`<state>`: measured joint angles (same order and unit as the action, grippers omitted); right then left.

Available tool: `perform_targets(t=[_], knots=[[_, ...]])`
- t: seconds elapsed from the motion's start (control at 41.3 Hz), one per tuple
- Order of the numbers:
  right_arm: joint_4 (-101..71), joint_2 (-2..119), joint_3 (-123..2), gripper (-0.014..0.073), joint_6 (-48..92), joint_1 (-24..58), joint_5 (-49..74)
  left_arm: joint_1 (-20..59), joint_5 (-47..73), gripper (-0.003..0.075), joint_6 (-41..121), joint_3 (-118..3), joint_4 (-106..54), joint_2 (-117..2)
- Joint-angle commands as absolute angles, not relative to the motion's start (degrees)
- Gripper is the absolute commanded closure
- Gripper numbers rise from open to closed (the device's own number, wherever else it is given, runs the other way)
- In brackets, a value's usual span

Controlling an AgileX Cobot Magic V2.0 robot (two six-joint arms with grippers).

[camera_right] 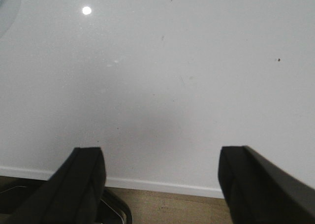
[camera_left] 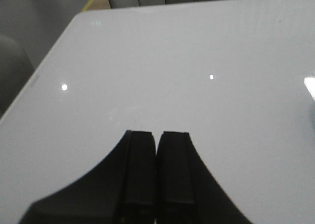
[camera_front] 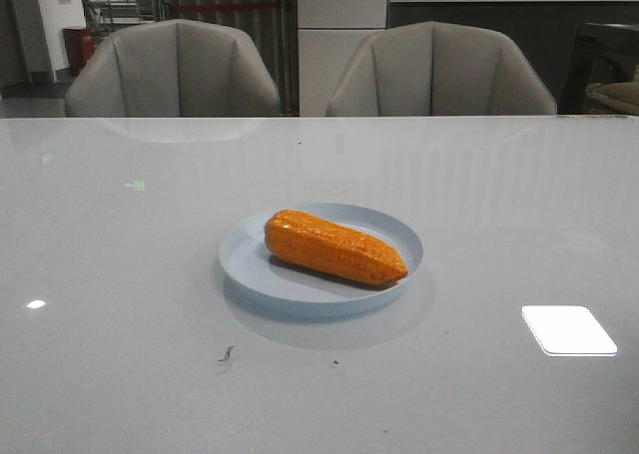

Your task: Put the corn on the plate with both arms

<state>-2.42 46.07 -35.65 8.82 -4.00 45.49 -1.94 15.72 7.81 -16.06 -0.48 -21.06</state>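
Note:
The orange corn (camera_front: 334, 246) lies on the pale blue plate (camera_front: 255, 266) in the middle of the table, its tapered end toward the right. Neither gripper shows in the front view. In the left wrist view my left gripper (camera_left: 158, 135) is shut and empty over bare table, with no corn and only a sliver of the plate in sight. In the right wrist view my right gripper (camera_right: 161, 155) is open and empty above the table's near edge. A sliver of the plate's rim (camera_right: 7, 7) shows at the corner of that view.
Two grey chairs (camera_front: 175, 70) (camera_front: 439, 70) stand behind the table's far edge. A bright light reflection (camera_front: 567, 329) lies on the glossy table at the right. The table edge and wood floor (camera_right: 172, 207) show under the right gripper.

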Motion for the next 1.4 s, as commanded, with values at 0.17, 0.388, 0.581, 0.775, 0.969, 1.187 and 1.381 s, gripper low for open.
perform_targets(t=[0.17,0.388,0.581,0.775,0.969,1.187,1.381], knots=[[-2.8,45.8,-37.1,0.001,8.8,-4.5,42.8,-2.0,0.9,0.0631,7.2,-6.8,-0.6,-5.2],[-2.8,45.8,-37.1,0.001,8.8,-4.5,42.8,-2.0,0.0,0.0631,7.2,-0.5,-0.6,-0.1],[-2.8,45.8,-37.1,0.001,8.8,-4.5,42.9,-2.0,3.5,0.0631,7.2,2.5,-0.6,0.4],[-2.8,45.8,-37.1,0.001,8.8,-4.5,42.8,-2.0,1.0,0.0631,7.2,2.5,-0.7,1.3],[-2.8,45.8,-37.1,0.001,8.8,-4.5,42.9,-2.0,-4.4,0.0631,7.2,2.5,-0.7,1.2],[-2.8,45.8,-37.1,0.001,8.8,-4.5,42.9,-2.0,-4.4,0.0631,7.2,2.5,-0.7,1.2],[-2.8,45.8,-37.1,0.001,8.8,-4.5,42.9,-2.0,-4.4,0.0631,7.2,2.5,-0.7,1.2]])
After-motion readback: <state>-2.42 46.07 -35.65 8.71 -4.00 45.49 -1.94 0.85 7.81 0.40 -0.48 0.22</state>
